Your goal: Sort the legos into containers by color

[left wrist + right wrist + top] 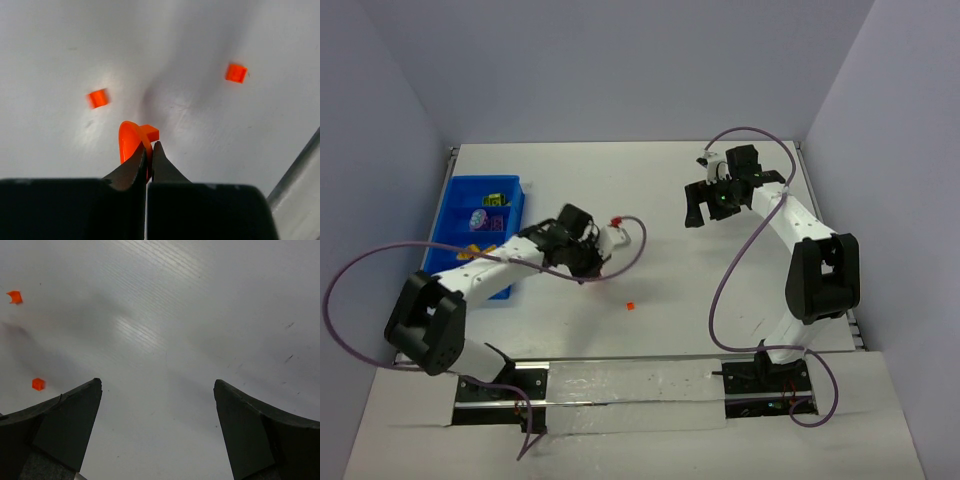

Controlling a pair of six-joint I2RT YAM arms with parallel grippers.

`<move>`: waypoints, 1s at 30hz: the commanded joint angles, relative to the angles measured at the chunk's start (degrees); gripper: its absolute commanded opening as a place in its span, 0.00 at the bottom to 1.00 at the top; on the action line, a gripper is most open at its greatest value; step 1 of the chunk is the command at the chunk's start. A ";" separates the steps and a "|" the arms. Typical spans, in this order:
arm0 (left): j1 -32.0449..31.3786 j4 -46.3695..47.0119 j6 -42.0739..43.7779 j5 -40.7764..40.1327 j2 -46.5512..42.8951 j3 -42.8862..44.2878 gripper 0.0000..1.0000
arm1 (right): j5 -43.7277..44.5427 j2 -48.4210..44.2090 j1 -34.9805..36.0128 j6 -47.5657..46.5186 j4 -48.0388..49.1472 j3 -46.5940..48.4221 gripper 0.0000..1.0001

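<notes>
A small orange plastic lego piece [131,142] is pinched by the tightly closed left gripper [149,150], its lower part hidden; the right gripper [157,390] is seen wide open, empty.

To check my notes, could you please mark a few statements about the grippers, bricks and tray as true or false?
1. The left gripper is shut on an orange piece. True.
2. The right gripper holds a purple brick. False: it is open and empty.
3. Two small orange bricks lie loose on the table. True.
4. The blue tray sits on the right side. False: it is on the left, by the left arm.
</notes>
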 commanded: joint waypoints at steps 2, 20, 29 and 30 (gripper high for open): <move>21.96 -15.82 -1.64 10.17 -9.78 11.45 0.01 | -1.37 0.20 -0.35 -0.22 -0.73 2.83 1.00; 57.76 -25.53 9.80 7.66 -12.80 2.78 0.14 | -2.54 0.31 -0.20 -0.31 -1.52 3.42 1.00; 58.09 -18.96 8.42 4.80 -10.07 2.89 0.15 | -2.55 0.34 -0.22 -0.31 -1.51 3.16 1.00; 58.11 -18.77 8.48 4.57 -10.00 3.08 0.16 | -2.48 0.34 -0.20 -0.31 -1.46 3.16 1.00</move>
